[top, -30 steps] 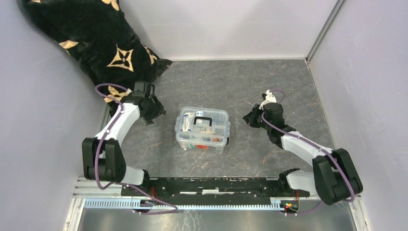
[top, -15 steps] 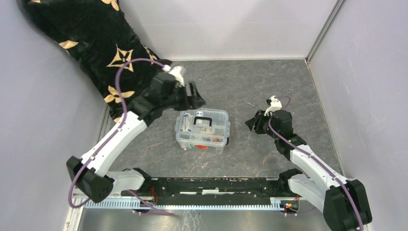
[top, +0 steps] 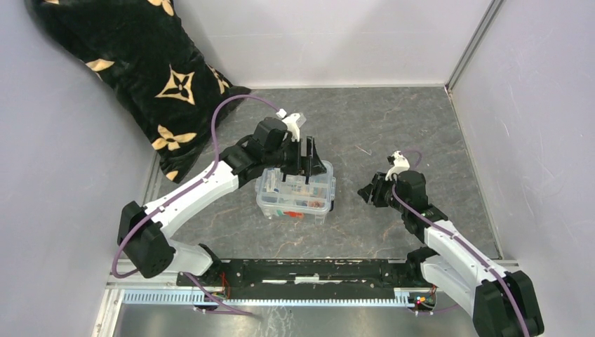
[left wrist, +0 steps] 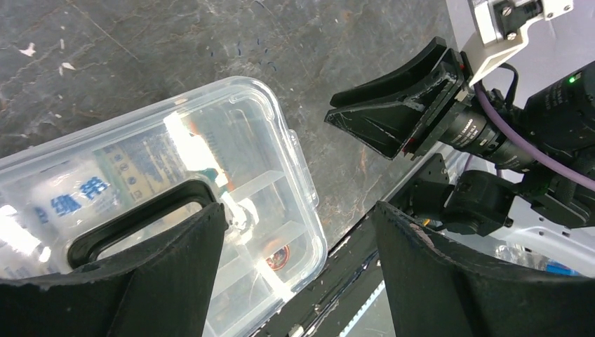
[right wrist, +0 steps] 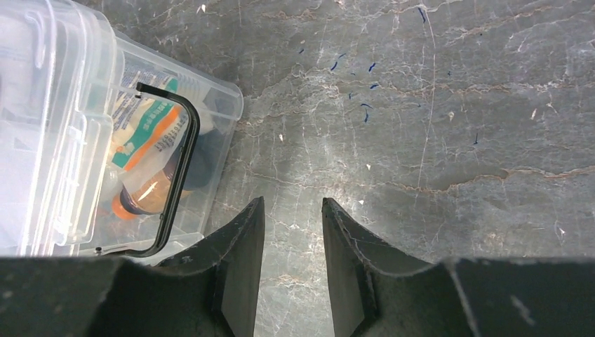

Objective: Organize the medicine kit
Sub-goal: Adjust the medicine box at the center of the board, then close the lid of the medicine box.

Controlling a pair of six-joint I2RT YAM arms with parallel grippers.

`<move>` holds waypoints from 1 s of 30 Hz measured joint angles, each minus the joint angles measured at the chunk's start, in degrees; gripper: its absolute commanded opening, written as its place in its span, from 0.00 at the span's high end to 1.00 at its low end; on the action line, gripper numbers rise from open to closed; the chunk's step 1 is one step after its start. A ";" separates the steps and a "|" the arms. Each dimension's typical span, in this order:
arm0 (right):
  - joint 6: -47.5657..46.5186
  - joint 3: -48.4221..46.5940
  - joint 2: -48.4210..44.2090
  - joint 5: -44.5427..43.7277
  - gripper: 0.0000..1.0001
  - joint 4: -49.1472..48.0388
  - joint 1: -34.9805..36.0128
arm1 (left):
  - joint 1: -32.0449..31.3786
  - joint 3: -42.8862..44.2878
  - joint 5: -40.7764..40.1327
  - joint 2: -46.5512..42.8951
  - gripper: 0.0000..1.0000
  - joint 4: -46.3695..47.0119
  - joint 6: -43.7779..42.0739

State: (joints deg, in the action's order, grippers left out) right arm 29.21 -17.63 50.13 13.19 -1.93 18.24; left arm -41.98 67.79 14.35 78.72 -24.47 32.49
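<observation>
Now your left gripper hangs wide open and empty over the handle of the kit at the centre of the table, likely to lift its lid, while your right gripper, half open and empty, waits beside it.

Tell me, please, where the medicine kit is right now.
In the top view, the medicine kit sits near the middle of the table, beneath the open left gripper, with the right gripper apart on its right.

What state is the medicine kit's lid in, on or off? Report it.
On. The clear lid lies flat over the medicine kit, black handle on top, contents seen through it.
</observation>
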 measured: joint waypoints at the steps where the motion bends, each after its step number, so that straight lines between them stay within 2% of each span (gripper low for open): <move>1: 0.04 0.00 -0.17 0.11 0.55 0.00 0.00 | 0.00 -0.57 0.85 0.22 0.16 1.03 0.02; 8: 2.32 0.92 -0.83 2.32 0.42 -1.18 0.00 | -0.81 -3.37 4.39 1.90 0.11 6.23 0.09; 13: 7.43 3.89 -1.51 5.81 0.29 -5.22 0.00 | -1.29 -3.41 5.33 3.17 0.11 8.63 0.09; 20: 14.64 8.44 -2.12 9.55 0.23 -11.82 0.00 | -1.29 -5.07 5.33 3.76 0.11 9.94 0.15; 30: 17.79 8.94 -2.36 10.82 0.15 -15.30 0.00 | -1.29 -7.41 4.72 4.55 0.11 13.22 1.40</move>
State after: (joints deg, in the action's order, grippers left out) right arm 47.00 -8.69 47.77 24.01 -17.23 18.24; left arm -43.27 60.38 19.07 83.26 -11.25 33.89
